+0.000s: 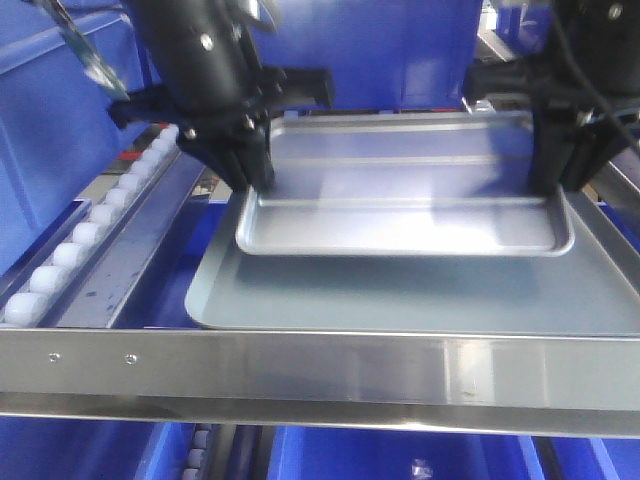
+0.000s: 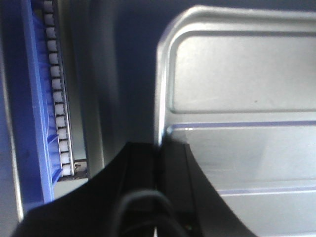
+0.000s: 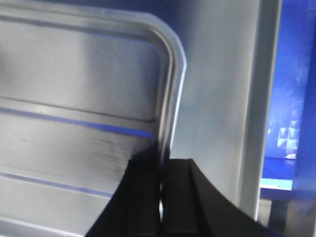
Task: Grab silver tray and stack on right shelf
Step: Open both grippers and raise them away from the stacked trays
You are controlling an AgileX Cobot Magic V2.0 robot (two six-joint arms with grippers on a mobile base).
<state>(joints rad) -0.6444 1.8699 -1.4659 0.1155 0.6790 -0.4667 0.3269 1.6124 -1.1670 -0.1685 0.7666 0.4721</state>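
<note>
The silver tray (image 1: 400, 200) is shiny, with a low rim and two long ridges, and it hangs level between both grippers over the right shelf (image 1: 320, 365). My left gripper (image 1: 252, 172) is shut on its left rim. My right gripper (image 1: 560, 170) is shut on its right rim. In the left wrist view the black fingers (image 2: 173, 163) pinch the rim of the silver tray (image 2: 237, 89), with the left gripper (image 2: 159, 148) closed around it. The right wrist view shows the right gripper (image 3: 162, 165) clamped on the edge of the silver tray (image 3: 79, 89). Whether the tray touches what lies below it I cannot tell.
A larger dull grey tray (image 1: 400, 295) lies on the shelf directly under the silver one. White rollers (image 1: 90, 230) line the shelf's left side rail. Blue bins stand at the left (image 1: 50, 130), behind (image 1: 400, 50) and below the front rail (image 1: 400, 455).
</note>
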